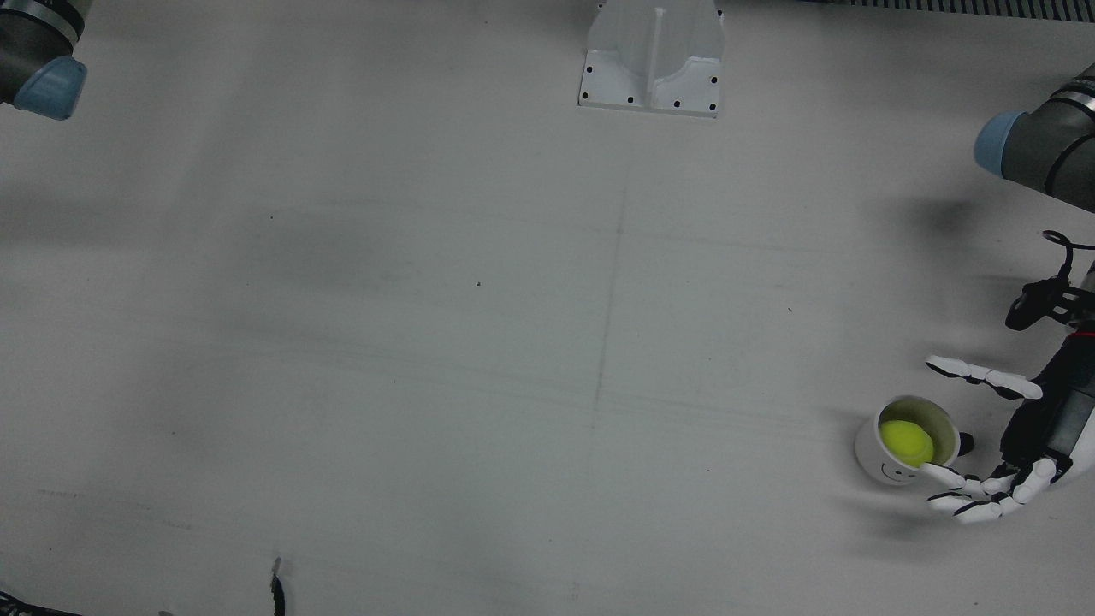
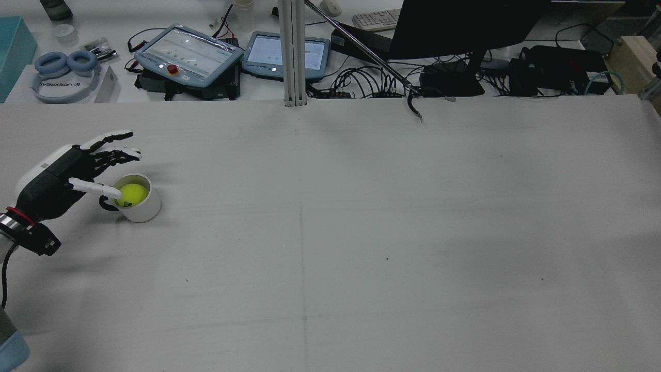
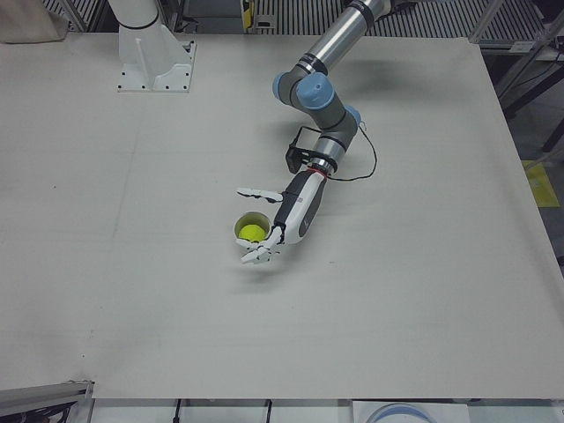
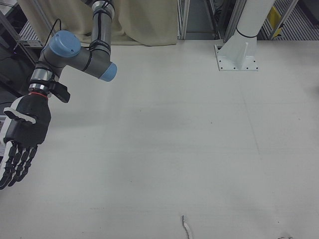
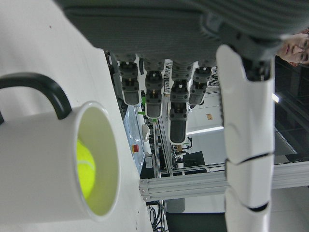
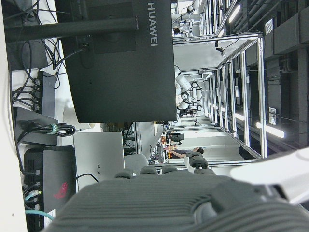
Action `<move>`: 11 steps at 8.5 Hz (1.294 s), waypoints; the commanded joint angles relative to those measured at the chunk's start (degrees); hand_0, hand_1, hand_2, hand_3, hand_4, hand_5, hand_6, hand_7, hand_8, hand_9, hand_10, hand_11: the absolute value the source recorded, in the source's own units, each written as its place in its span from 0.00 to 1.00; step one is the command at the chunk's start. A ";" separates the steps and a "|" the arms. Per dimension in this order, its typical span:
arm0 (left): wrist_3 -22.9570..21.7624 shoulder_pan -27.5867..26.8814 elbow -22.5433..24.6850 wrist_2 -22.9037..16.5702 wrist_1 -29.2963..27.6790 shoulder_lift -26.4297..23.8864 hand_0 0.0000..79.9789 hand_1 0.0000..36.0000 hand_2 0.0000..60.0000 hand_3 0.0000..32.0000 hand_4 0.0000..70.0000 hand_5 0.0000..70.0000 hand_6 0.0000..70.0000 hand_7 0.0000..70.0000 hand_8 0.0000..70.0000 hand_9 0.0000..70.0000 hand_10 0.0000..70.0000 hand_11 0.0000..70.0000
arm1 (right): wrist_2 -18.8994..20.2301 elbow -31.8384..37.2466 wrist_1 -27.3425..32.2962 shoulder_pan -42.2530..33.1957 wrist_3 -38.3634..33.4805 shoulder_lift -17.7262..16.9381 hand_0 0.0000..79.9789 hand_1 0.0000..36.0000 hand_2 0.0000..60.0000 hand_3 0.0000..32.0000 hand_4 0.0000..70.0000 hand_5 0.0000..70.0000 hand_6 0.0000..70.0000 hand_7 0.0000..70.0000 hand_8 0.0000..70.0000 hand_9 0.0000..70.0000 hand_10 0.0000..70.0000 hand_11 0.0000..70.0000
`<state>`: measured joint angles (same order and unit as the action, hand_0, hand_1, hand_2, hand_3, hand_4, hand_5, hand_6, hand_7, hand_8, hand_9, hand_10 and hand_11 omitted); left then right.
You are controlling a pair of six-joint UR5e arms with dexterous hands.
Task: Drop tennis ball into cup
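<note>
The tabletop (image 2: 361,232) lies bare across its middle and the whole half before the right arm, so a hand could sweep there unhindered. The only things standing on it are the white cup (image 2: 138,202) with the tennis ball (image 2: 131,195) inside, near the left edge in the rear view, and the white pedestal (image 1: 652,60) at the robot's side. The left hand (image 2: 62,175) sits just beside the cup, its fingers (image 1: 984,375) spread to either side of the rim and blocking approach from that side; the cup's other flank faces open tabletop. The right hand (image 4: 22,137) hangs with fingers straight over the far edge, clear of everything
</note>
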<state>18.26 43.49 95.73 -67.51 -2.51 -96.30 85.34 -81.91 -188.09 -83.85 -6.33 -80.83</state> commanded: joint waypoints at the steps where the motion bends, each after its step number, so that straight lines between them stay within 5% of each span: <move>1: -0.33 0.37 0.85 -0.16 -0.39 0.15 0.77 0.64 0.08 0.00 0.22 0.24 0.59 0.41 0.34 0.27 0.18 0.30 | 0.00 0.00 -0.08 0.00 0.00 -0.02 0.00 0.00 0.00 0.00 0.00 0.00 0.00 0.00 0.00 0.00 0.00 0.00; 3: -2.61 9.19 4.35 -2.26 3.28 0.15 0.78 0.67 0.09 0.00 0.23 0.23 0.58 0.39 0.32 0.26 0.18 0.29 | 0.00 0.00 0.01 0.00 0.00 -0.02 0.00 0.00 0.00 0.00 0.00 0.00 0.00 0.00 0.00 0.00 0.00 0.00; 4: -2.88 14.55 5.94 -8.02 5.57 0.15 0.74 0.57 0.08 0.00 0.23 0.25 0.73 0.35 0.35 0.25 0.19 0.30 | 0.00 0.00 0.01 0.00 0.00 -0.02 0.00 0.00 0.00 0.00 0.00 0.00 0.00 0.00 0.00 0.00 0.00 0.00; 5: -3.14 22.44 5.43 -16.51 5.68 -0.63 0.71 0.47 0.03 0.00 0.24 0.24 0.75 0.34 0.34 0.23 0.22 0.34 | 0.00 0.00 -0.08 0.00 0.00 0.06 0.00 0.00 0.00 0.00 0.00 0.00 0.00 0.00 0.00 0.00 0.00 0.00; 6: -4.10 27.30 4.65 -19.90 6.11 -1.86 0.71 0.50 0.02 0.00 0.24 0.22 0.64 0.36 0.30 0.23 0.23 0.36 | 0.00 0.00 0.01 0.00 0.00 -0.02 0.00 0.00 0.00 0.00 0.00 0.00 0.00 0.00 0.00 0.00 0.00 0.00; 8: -5.87 33.57 4.64 -22.21 6.38 -2.05 0.73 0.53 0.00 0.00 0.26 0.22 0.60 0.37 0.29 0.23 0.22 0.34 | 0.00 0.00 0.01 0.00 0.00 -0.02 0.00 0.00 0.00 0.00 0.00 0.00 0.00 0.00 0.00 0.00 0.00 0.00; 9: -7.17 33.85 4.99 -22.22 6.30 -1.70 0.74 0.53 0.00 0.00 0.23 0.24 0.69 0.32 0.31 0.22 0.21 0.34 | 0.00 0.00 0.01 0.00 0.00 -0.02 0.00 0.00 0.00 0.00 0.00 0.00 0.00 0.00 0.00 0.00 0.00 0.00; 10: -7.80 34.20 5.25 -22.22 6.21 -1.43 0.75 0.54 0.00 0.00 0.21 0.24 0.65 0.28 0.32 0.21 0.21 0.34 | 0.00 0.00 0.01 0.00 0.00 -0.02 0.00 0.00 0.00 0.00 0.00 0.00 0.00 0.00 0.00 0.00 0.00 0.00; 11: -7.89 34.47 6.12 -22.22 6.82 -1.43 0.76 0.56 0.00 0.00 0.21 0.22 0.49 0.28 0.30 0.20 0.19 0.30 | 0.00 0.00 -0.08 0.00 0.00 -0.02 0.00 0.00 0.00 0.00 0.00 0.00 0.00 0.00 0.00 0.00 0.00 0.00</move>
<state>11.42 76.64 100.70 -89.36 3.75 -97.95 85.34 -81.91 -188.09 -83.85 -6.33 -80.86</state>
